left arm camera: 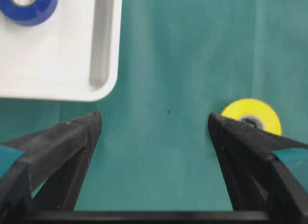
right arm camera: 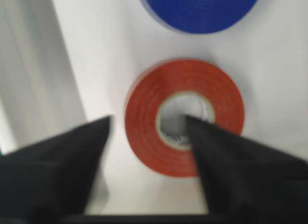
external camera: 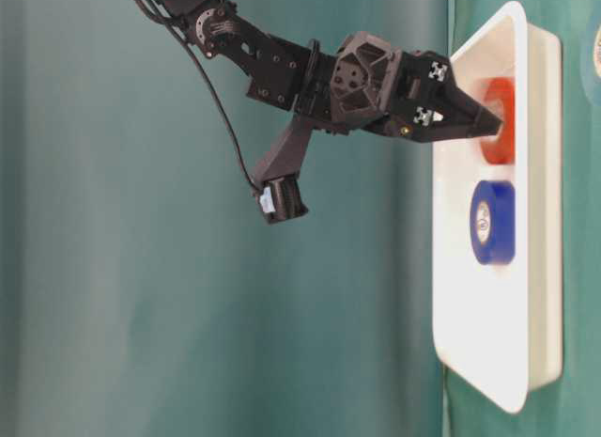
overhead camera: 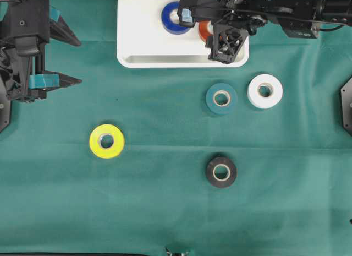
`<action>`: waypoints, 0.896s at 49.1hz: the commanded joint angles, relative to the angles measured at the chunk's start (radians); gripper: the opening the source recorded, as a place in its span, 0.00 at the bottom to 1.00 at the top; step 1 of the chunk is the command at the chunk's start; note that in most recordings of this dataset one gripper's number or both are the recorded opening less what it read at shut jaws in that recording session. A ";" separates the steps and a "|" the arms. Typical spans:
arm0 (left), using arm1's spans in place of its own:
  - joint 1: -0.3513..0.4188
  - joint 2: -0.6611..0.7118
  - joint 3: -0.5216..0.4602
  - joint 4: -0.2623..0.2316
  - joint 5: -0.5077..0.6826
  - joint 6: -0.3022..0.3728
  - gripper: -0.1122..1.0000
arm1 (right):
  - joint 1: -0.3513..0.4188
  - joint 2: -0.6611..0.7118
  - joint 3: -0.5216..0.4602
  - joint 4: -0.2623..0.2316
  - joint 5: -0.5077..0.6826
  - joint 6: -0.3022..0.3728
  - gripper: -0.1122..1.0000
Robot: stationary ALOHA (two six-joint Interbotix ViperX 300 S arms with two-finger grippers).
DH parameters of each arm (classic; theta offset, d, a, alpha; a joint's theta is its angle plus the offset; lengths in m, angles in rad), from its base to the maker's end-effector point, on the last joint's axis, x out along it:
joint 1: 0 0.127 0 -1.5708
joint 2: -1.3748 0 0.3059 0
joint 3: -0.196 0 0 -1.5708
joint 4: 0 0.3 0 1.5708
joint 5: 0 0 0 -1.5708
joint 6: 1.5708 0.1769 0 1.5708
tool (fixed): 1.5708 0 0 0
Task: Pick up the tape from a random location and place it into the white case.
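Lying flat in the white case (right arm camera: 269,113), the red tape (right arm camera: 185,118) sits between the right tool's (right arm camera: 147,125) parted, empty jaws.

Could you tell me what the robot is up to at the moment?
The right gripper is over the white case, jaws parted around one side of the red tape, which lies flat in the case beside the blue tape. It looks like the red roll is just being dropped off. The left gripper hangs open over the cloth, holding nothing. Yellow, teal, white and black rolls lie outside the case.
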 commanded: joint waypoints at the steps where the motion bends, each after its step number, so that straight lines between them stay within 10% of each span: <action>1: 0.002 -0.003 -0.021 -0.002 -0.003 -0.002 0.98 | -0.003 -0.020 -0.012 -0.006 -0.009 -0.002 0.78; 7: 0.003 -0.003 -0.021 -0.002 -0.003 -0.002 0.98 | -0.003 -0.023 -0.012 -0.008 -0.025 0.000 0.93; 44: 0.002 -0.003 -0.021 -0.002 -0.003 0.000 0.98 | 0.014 -0.184 -0.100 -0.008 0.161 0.003 0.91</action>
